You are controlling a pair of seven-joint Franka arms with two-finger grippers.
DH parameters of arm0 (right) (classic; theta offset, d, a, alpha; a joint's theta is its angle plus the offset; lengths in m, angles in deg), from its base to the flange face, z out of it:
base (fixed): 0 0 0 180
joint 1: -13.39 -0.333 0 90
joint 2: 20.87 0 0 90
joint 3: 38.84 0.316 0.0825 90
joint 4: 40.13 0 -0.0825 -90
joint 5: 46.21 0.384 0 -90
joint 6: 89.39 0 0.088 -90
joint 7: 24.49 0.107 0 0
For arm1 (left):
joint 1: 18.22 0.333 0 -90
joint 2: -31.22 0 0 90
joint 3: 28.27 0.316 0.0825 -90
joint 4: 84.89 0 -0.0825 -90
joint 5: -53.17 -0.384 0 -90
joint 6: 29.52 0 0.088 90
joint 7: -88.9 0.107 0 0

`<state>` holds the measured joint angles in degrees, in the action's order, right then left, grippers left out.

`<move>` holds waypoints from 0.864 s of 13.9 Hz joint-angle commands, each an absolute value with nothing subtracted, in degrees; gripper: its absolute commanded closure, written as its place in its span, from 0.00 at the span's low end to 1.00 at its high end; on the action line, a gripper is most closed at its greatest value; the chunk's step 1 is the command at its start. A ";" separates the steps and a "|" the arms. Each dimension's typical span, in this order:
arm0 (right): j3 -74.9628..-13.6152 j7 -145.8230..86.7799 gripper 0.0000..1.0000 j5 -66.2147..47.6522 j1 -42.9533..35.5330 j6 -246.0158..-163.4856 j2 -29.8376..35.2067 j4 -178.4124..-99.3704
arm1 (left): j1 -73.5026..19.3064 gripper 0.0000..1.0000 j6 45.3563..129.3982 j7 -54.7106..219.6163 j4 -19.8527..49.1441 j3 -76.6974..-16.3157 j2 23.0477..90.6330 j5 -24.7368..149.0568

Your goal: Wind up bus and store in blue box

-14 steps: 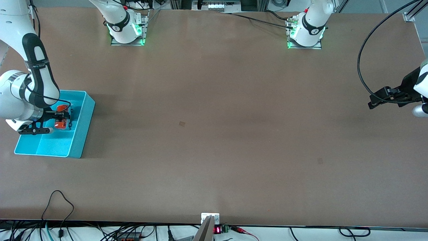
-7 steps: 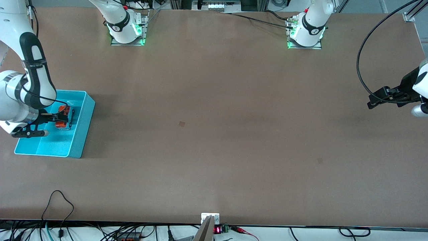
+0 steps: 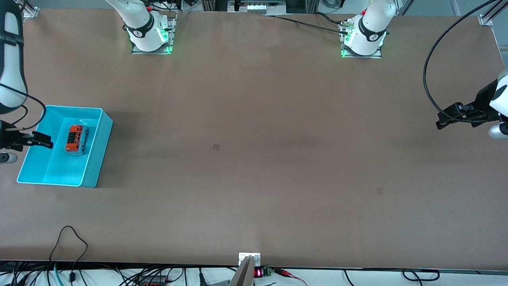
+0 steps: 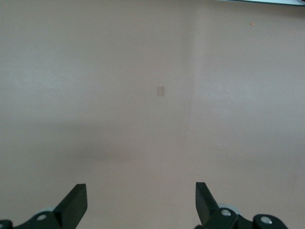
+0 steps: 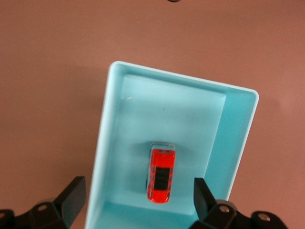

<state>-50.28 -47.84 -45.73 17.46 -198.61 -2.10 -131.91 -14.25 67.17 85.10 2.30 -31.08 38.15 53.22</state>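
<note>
The orange bus [image 3: 74, 139] lies flat on the floor of the blue box [image 3: 97, 151], roof up, in the half farther from the front camera. It touches no gripper. My right gripper [image 3: 41, 140] is open and empty, up in the air over the box's outer rim at the right arm's end of the table. In the right wrist view the bus [image 5: 162, 175] lies in the box [image 5: 102, 143] below the spread fingers of the right gripper [image 5: 138, 191]. My left gripper [image 3: 439, 121] is open and empty and waits over bare table at the left arm's end; its wrist view [image 4: 140, 195] shows only table.
The two arm bases [image 3: 151, 35] [image 3: 363, 37] stand along the table edge farthest from the front camera. A black cable [image 3: 432, 67] loops above the table by the left arm. Loose cables [image 3: 69, 246] lie at the edge nearest the front camera.
My right gripper has let go of the bus, risen out of the box and drawn back toward the table's end. The bus stays on the box floor. The left arm has not moved.
</note>
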 commanded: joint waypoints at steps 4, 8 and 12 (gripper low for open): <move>-41.15 -44.99 0.00 -48.66 16.82 -183.72 -9.09 -125.24 | -13.92 0.00 67.07 86.44 2.21 -30.82 37.90 54.31; -37.18 -32.33 0.00 -48.94 16.82 -177.55 -10.58 -122.32 | -13.92 0.00 67.07 86.44 2.12 -30.82 37.90 54.40; -36.20 -28.71 0.00 -47.01 17.08 -175.00 -12.78 -121.69 | -13.92 0.00 67.77 86.44 2.12 -30.82 37.90 54.31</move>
